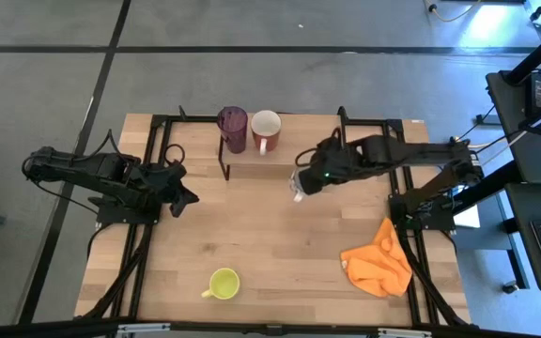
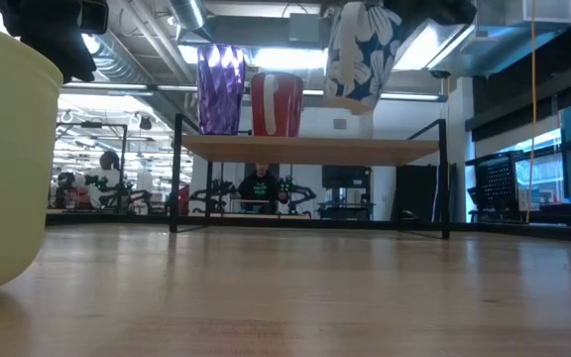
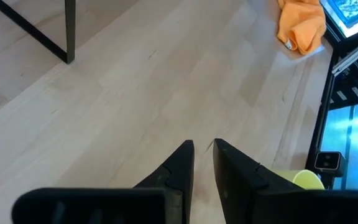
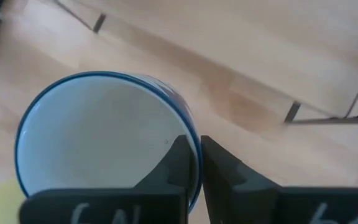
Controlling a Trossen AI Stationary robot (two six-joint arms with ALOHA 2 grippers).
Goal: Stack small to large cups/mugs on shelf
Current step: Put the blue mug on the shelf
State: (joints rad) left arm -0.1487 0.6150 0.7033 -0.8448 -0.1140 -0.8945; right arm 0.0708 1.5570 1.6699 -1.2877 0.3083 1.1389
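Note:
The dark purple tumbler (image 1: 232, 128) and the reddish-brown mug (image 1: 266, 130) stand side by side on the left part of the light-wood shelf (image 2: 310, 149); both also show in the low view, the tumbler (image 2: 221, 89) left of the mug (image 2: 278, 104). My right gripper (image 1: 304, 180) is shut on the white mug with the blue pattern (image 2: 360, 55), in the air in front of the shelf's right half. The yellow-green mug (image 1: 223, 283) stands on the table near its near edge. My left gripper (image 1: 188, 197) is slightly open and empty at the table's left. My right gripper holds the patterned mug by its wall at the blue rim (image 4: 194, 155), one finger inside the mug and one outside. The fingers come from above, slanting from the table's right. The mug hangs mouth up, slightly tilted, lifted clear of the table and higher than the shelf board.
An orange cloth (image 1: 378, 263) lies crumpled on the table's right near side. The shelf's thin black legs (image 2: 444, 178) stand on the far half of the table. The shelf's right half (image 2: 385, 149) is bare. A person sits in the room beyond (image 2: 261, 188).

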